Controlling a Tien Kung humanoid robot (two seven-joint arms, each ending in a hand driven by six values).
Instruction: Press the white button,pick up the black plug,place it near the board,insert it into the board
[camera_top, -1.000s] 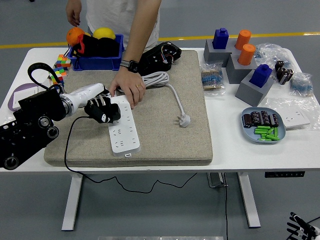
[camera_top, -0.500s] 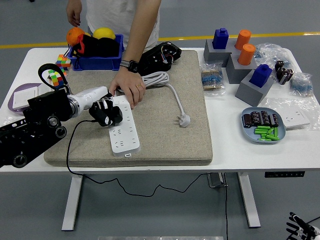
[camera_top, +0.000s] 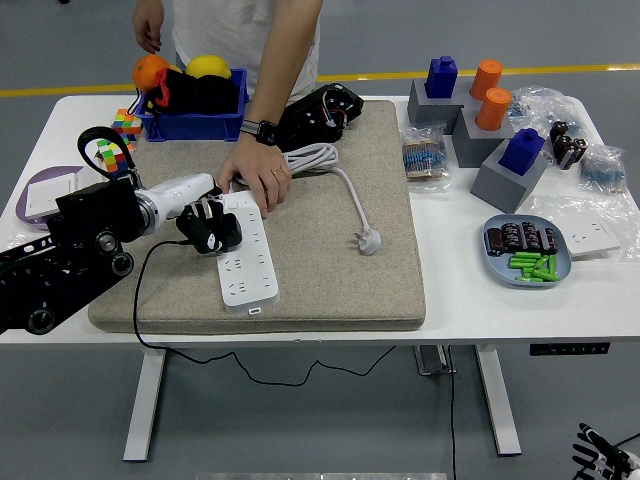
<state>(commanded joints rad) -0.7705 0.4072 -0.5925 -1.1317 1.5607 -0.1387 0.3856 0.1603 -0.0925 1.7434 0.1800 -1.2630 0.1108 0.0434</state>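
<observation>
At the left of the frame, my left hand (camera_top: 208, 226) reaches in on its black arm, and its fingers are curled around the black plug (camera_top: 213, 232), gripping it. The plug sits at left of centre, right over the upper end of the white board (camera_top: 246, 252), a long power strip lying on a grey pad (camera_top: 330, 260) on the desk (camera_top: 470, 300). A thin black cable (camera_top: 140, 300) trails from the plug down over the desk's near edge.

I judge the plug to be light, rigid and smooth, so it could twist in my hold. Its body is the place to grip, never the limp cable, which will tug as it drags.

Just right of my hand, a person's hand (camera_top: 257, 178) presses on the board's far end, holding it steady. Further right a white plug (camera_top: 368, 240) lies loose on the pad. My right hand is at the bottom right corner of the frame.
</observation>
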